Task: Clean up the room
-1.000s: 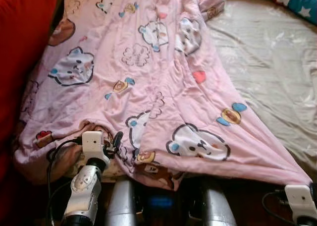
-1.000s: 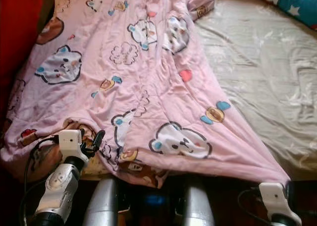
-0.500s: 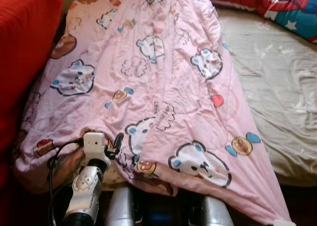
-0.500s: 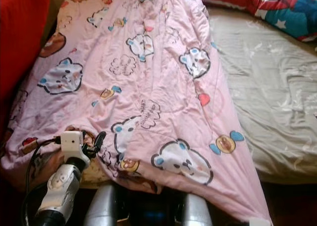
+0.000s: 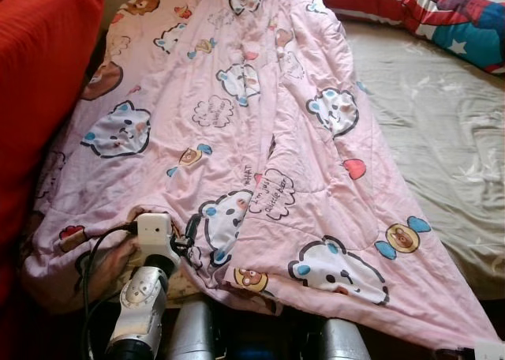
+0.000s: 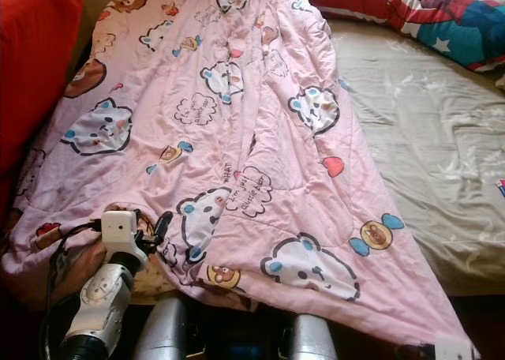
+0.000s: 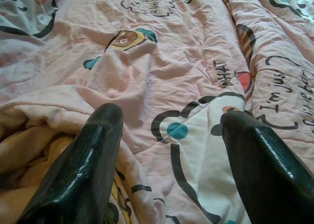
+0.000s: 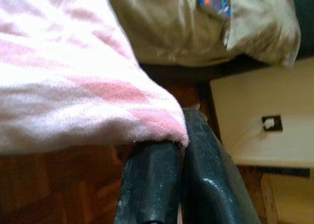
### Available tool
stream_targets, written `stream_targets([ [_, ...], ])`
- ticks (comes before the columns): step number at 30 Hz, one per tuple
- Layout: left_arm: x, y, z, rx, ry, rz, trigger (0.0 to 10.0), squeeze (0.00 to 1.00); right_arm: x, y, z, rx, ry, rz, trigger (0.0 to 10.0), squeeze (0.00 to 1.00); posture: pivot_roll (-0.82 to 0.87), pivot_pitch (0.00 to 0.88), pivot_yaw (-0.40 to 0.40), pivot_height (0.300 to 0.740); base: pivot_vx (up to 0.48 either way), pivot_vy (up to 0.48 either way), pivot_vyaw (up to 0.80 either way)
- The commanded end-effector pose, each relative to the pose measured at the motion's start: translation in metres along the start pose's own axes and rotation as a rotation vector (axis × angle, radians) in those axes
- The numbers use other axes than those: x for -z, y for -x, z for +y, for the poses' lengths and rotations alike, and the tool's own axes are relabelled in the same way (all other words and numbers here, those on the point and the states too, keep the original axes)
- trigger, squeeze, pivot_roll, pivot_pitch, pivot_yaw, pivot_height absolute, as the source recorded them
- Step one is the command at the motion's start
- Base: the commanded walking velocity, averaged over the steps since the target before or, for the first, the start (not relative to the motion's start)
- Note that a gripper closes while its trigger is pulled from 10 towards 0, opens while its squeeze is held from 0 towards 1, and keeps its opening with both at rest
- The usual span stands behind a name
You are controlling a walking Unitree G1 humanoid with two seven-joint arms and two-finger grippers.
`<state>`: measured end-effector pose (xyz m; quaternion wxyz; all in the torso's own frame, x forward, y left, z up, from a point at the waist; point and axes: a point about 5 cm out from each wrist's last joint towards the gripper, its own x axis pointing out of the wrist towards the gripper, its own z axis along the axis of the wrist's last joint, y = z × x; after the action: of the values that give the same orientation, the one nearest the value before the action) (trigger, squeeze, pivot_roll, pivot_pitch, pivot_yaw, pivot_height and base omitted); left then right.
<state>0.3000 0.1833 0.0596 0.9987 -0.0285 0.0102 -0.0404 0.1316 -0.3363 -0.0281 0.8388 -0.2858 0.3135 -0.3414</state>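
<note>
A pink quilt (image 5: pixel 260 139) printed with cartoon bears, sweets and speech bubbles is lying lengthwise along the left half of a bed, running from the near edge up toward the head, with a long fold ridging down its middle. Its near right corner is stretching out to a point past the foot of the mattress, and the right gripper (image 8: pixel 180 150) is pinching that corner, its two black fingers pressed together on the pink cloth above a reddish wooden floor (image 8: pixel 64 189). The left gripper (image 7: pixel 169 135) is resting at the quilt's near left edge, where the fabric is bunching and showing its cream underside; its fingers (image 7: pixel 86 160) are standing apart with a printed bear between them, holding nothing. In the head view the left arm's white camera block (image 5: pixel 154 230) is sitting just at that bunched edge.

To the right of the quilt the beige sheet (image 5: pixel 442 131) of the mattress is lying bare and wrinkled. A bright cushion or pillow (image 5: pixel 442 16) in red, white and blue with stars is lying across the far right of the bed. A red upholstered surface (image 5: pixel 39 84) is flanking the bed on the left, touching the quilt's side
</note>
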Motion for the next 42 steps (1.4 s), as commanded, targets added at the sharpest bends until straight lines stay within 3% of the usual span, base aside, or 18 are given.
stream_targets([
  [1, 0.006, 0.006, 0.003, -0.004, -0.016, 0.017, 10.0, 0.0, 0.012, -0.004, -0.014, 0.037, 0.065, 0.056, 10.0, 0.0, 0.05, 0.234, 0.005, 0.622, 0.0, 0.0, 0.0],
  [7, 0.008, 0.009, 0.004, 0.001, -0.021, 0.025, 10.0, 0.0, 0.028, -0.006, -0.031, 0.09, 0.089, 0.122, 10.0, 0.0, 0.05, 0.246, 0.006, 0.622, 0.0, 0.0, 0.0],
  [14, 0.01, 0.011, 0.002, 0.01, -0.019, 0.035, 10.0, 0.0, 0.057, 0.013, -0.018, 0.044, 0.087, 0.267, 10.0, 0.0, 0.05, 0.254, 0.007, 0.622, 0.0, 0.0, 0.0],
  [19, 0.01, 0.011, 0.003, 0.008, -0.022, 0.035, 10.0, 0.0, 0.046, 0.008, -0.016, 0.053, 0.035, 0.219, 10.0, 0.0, 0.06, 0.254, 0.008, 0.622, 0.0, 0.0, 0.0],
  [23, 0.01, 0.011, 0.002, 0.012, -0.022, 0.034, 10.0, 0.0, 0.023, -0.004, -0.02, 0.104, -0.018, 0.116, 10.0, 0.0, 0.06, 0.256, 0.009, 0.622, 0.0, 0.0, 0.0],
  [27, 0.01, 0.011, 0.001, 0.015, -0.022, 0.034, 10.0, 0.0, 0.011, -0.018, -0.043, 0.228, -0.038, 0.104, 10.0, 0.0, 0.06, 0.259, 0.011, 0.622, 0.0, 0.0, 0.0],
  [29, 0.01, 0.011, 0.001, 0.016, -0.022, 0.034, 10.0, 0.0, 0.011, -0.019, -0.045, 0.237, -0.041, 0.104, 10.0, 0.0, 0.06, 0.259, 0.011, 0.622, 0.0, 0.0, 0.0],
  [30, 0.01, 0.011, 0.001, 0.016, -0.023, 0.035, 10.0, 0.0, 0.008, -0.025, -0.065, 0.321, -0.016, 0.1, 10.0, 0.0, 0.06, 0.259, 0.015, 0.622, 0.0, 0.0, 0.0],
  [34, 0.009, 0.011, 0.001, 0.017, -0.023, 0.034, 10.0, 0.0, 0.008, -0.028, -0.079, 0.37, -0.009, 0.105, 10.0, 0.0, 0.06, 0.259, 0.015, 0.622, 0.0, 0.0, 0.0],
  [35, 0.009, 0.011, 0.001, 0.017, -0.023, 0.034, 10.0, 0.0, 0.01, -0.03, -0.09, 0.403, -0.008, 0.112, 10.0, 0.0, 0.06, 0.263, 0.015, 0.622, 0.0, 0.0, 0.0],
  [42, 0.01, 0.012, 0.0, 0.021, -0.024, 0.039, 10.0, 0.0, 0.02, -0.028, -0.106, 0.454, 0.017, 0.158, 10.0, 0.0, 0.06, 0.267, 0.018, 0.622, 0.0, 0.0, 0.0],
])
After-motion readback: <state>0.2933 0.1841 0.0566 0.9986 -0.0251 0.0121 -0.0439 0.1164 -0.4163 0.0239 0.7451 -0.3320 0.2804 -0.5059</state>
